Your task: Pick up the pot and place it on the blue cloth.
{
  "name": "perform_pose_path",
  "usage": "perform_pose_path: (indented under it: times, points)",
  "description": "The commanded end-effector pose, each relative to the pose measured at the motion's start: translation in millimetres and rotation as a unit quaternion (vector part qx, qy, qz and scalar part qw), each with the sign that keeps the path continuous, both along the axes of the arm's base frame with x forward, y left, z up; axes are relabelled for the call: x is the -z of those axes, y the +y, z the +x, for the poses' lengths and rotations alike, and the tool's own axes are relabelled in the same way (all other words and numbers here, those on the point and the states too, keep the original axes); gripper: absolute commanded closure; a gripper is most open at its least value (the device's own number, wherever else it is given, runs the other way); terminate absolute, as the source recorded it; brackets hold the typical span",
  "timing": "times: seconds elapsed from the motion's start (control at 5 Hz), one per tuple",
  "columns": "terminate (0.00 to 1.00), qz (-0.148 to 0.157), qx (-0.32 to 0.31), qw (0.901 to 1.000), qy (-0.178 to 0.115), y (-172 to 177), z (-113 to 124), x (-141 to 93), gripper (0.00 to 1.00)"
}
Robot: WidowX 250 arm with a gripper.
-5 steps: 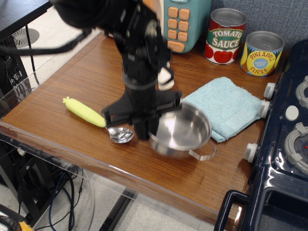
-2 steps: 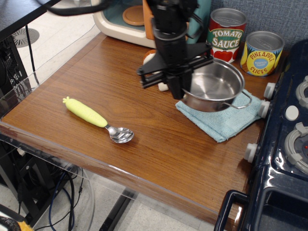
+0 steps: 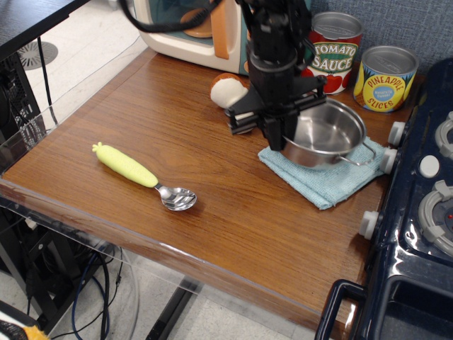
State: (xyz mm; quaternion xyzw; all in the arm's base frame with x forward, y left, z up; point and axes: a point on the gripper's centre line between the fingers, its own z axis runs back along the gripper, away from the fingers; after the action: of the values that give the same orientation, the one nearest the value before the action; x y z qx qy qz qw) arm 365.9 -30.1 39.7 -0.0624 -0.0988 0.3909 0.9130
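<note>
The shiny steel pot (image 3: 327, 134) sits over the light blue cloth (image 3: 320, 179) at the right of the wooden table, its wire handle pointing right. My black gripper (image 3: 277, 136) comes down from above and is shut on the pot's left rim. The pot covers only the back of the cloth; the cloth's front part and left and right ends show. I cannot tell whether the pot's base touches the cloth.
A spoon with a yellow-green handle (image 3: 140, 174) lies at the front left. A tomato sauce can (image 3: 334, 52) and a pineapple can (image 3: 384, 78) stand at the back right. A toy stove (image 3: 417, 191) borders the right edge. A white-brown mushroom toy (image 3: 226, 90) and a toy appliance (image 3: 191, 28) are behind.
My gripper carried the pot from the table's front middle up and right onto the blue cloth, then lowered it slightly over the cloth.
</note>
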Motion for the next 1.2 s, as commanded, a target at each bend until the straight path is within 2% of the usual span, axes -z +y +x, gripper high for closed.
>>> perform_pose_path:
  times: [0.0,0.2,0.4,0.6,1.0]
  points:
    - [0.00,0.000,0.007,0.9999,-0.009,-1.6,11.2,0.0,1.00]
    - [0.00,0.014,-0.013,0.9998,-0.002,0.5,5.2,-2.8,0.00]
    - [0.00,0.051,-0.029,0.9983,-0.007,-0.1,-1.3,-14.0,0.00]
    - [0.00,0.058,-0.043,0.9972,-0.020,0.8,-8.6,-25.8,0.00]
    - [0.00,0.035,-0.066,0.9965,-0.036,4.6,-23.8,-65.0,0.00]
